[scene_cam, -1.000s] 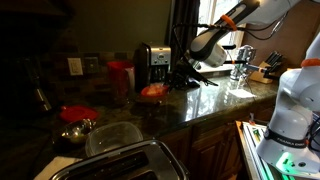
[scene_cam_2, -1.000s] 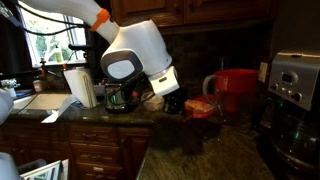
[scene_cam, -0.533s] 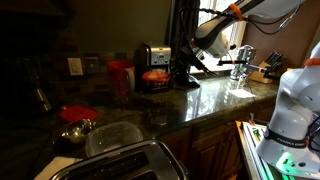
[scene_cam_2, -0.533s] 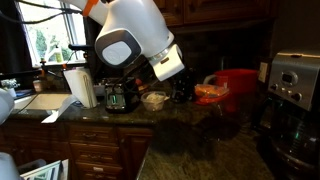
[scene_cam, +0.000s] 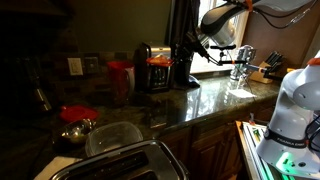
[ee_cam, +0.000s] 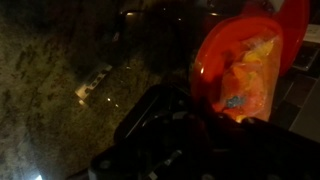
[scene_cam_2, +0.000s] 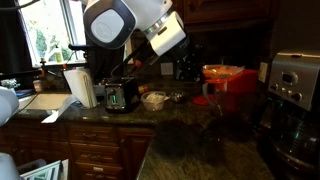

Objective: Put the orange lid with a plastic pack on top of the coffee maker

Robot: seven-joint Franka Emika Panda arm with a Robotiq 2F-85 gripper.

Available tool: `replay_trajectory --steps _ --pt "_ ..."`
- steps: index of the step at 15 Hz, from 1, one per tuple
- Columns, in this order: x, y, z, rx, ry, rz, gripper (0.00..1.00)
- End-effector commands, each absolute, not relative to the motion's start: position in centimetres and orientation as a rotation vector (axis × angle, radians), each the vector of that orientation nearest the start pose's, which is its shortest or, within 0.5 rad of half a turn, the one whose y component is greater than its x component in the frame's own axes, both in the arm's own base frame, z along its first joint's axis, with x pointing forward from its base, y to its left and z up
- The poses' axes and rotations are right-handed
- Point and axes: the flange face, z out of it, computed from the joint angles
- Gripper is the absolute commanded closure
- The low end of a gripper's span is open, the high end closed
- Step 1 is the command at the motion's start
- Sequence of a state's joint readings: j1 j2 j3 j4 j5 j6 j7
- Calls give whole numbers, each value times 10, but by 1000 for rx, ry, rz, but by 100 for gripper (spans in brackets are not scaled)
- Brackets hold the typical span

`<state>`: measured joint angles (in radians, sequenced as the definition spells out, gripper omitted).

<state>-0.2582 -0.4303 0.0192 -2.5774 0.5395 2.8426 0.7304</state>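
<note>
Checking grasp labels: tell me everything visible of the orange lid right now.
The small flat orange-red plastic lid is roughly square with rounded corners, and it looks glossy and slightly translucent. It is held up off the dark speckled stone counter, roughly level, gripped at one edge by the dark gripper. A crinkly plastic pack lies on its upper face. In an exterior view it hovers in front of the upper part of the boxy black coffee maker, not yet on its top.

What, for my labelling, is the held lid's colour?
Orange-red; the lid shows best in the wrist view.
</note>
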Motion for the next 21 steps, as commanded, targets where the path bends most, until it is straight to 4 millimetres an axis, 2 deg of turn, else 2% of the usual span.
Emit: replay_trajectory --steps 1,7,12,13,14,18,19,21 --pt "426 -143 518 -1857 1740 -696 98" --pt "434 -158 577 -1689 1812 -719 98" --pt "444 -182 610 -1525 1928 -720 98" --pt "447 -183 612 -1517 1923 -728 98" --pt "440 -176 605 -1554 1882 -746 92" --pt "446 -182 608 -1526 1900 -743 92" --pt "449 -182 608 -1504 1913 -757 98" --pt "456 -189 612 -1452 1951 -786 98"
